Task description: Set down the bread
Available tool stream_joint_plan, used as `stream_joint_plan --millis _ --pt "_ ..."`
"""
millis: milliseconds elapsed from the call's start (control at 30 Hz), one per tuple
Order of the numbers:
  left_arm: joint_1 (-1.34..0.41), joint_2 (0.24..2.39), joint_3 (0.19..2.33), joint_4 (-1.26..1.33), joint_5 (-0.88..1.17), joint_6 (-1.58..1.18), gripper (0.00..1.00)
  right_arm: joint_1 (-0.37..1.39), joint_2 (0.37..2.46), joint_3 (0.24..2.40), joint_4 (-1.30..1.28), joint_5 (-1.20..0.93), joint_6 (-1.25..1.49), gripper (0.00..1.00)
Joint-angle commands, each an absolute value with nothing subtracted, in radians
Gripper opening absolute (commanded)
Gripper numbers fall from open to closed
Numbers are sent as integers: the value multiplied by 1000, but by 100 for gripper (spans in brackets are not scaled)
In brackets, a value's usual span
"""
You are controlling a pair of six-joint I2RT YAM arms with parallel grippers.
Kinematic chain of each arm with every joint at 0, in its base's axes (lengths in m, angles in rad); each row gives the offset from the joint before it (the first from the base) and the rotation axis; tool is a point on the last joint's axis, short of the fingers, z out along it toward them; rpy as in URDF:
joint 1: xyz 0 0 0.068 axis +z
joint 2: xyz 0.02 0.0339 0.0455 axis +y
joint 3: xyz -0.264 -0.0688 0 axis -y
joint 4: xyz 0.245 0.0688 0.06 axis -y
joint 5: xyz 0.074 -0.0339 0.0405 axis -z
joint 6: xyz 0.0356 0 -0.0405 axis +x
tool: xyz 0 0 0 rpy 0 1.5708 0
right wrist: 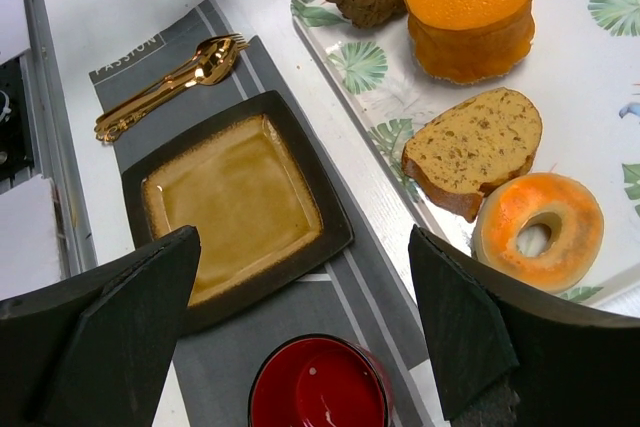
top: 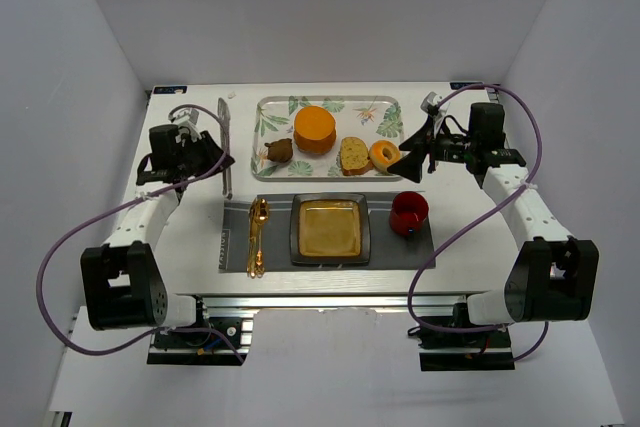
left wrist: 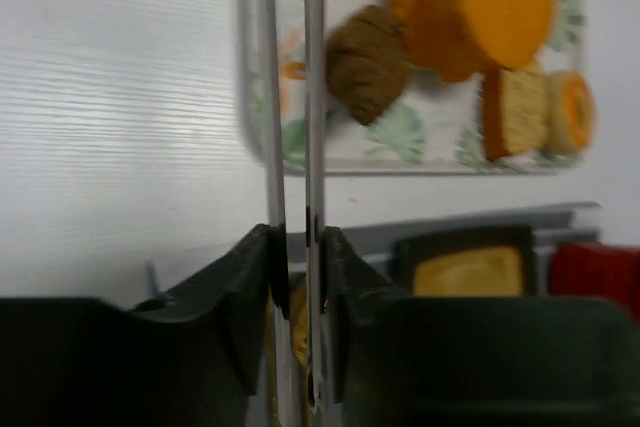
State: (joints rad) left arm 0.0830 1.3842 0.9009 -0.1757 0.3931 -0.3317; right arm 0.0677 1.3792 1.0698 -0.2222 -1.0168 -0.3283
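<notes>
White table (top: 195, 247), leaf-print tray (top: 345, 112) at far side, grey placemat (top: 400, 252) nearer

My right fingers (right wrist: 110, 332): matt black plastic, faintly grainy. My left fingers (left wrist: 400, 347): same dull dark plastic. Tongs (left wrist: 315, 97): thin bare metal, smooth, soft sheen. Bread (right wrist: 472, 150): dry porous crumb, rough crust. Donut (right wrist: 538, 229): glossy orange glaze. Plate (right wrist: 235, 205): glazed ceramic, shiny. Cutlery (right wrist: 170, 82): polished gold metal. Placemat (right wrist: 365, 292): matt grey cloth. Cup (right wrist: 318, 387): glossy red. Table (left wrist: 120, 97): white, fine-ribbed, matt.
</notes>
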Motion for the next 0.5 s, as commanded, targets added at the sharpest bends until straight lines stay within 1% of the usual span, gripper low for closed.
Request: stream_joint_plan --millis 0,100,233,467 --pt "63 1313 914 -227 590 -439 41 72 1384 1081 -181 -1037 -301 89" --pt "55 1289 908 -252 636 -481 49 74 1376 1072 -179 -1040 -301 89" --pt "45 1267 908 -264 640 -523 56 77 1365 1060 -175 -1049 -304 89" --pt "20 1290 919 -305 585 -534 57 77 1339 1037 -170 -1058 -305 89"
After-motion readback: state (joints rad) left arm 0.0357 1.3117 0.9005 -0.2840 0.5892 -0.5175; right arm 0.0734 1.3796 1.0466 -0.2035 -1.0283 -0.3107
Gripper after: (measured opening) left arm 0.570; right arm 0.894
